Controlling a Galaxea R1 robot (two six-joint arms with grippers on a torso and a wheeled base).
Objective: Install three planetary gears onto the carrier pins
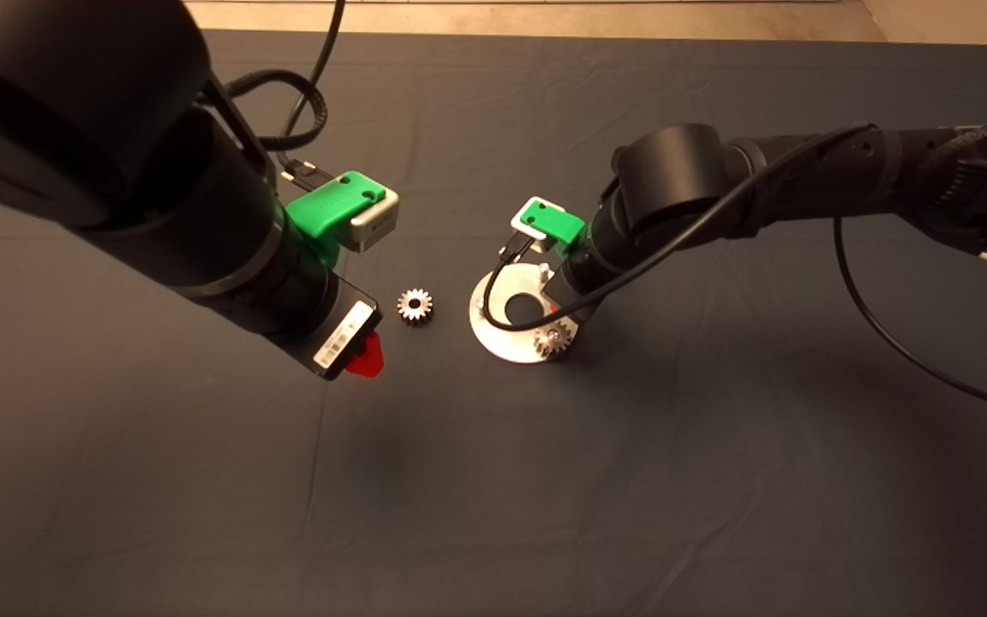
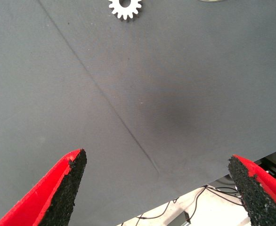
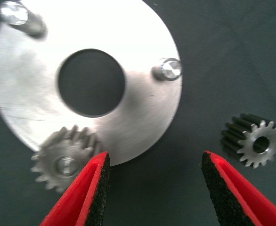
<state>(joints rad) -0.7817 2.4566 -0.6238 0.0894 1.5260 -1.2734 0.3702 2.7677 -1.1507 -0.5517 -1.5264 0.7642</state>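
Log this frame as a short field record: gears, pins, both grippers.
gears seen: two
mounted gear: seated on one pin of the disc
loose gear: flat on the mat, between left gripper and disc
bare pins: two
left gripper: open, above bare mat
right gripper: open, over the disc's edge, holding nothing

One gear point(image 3: 65, 164) on pin, another point(image 3: 255, 141) loose beside disc point(image 3: 142, 117)

Matt dark cloth mat point(image 1: 493, 480), brushed shiny metal disc point(image 3: 128, 28), rough black-padded fingers point(image 3: 98, 188).
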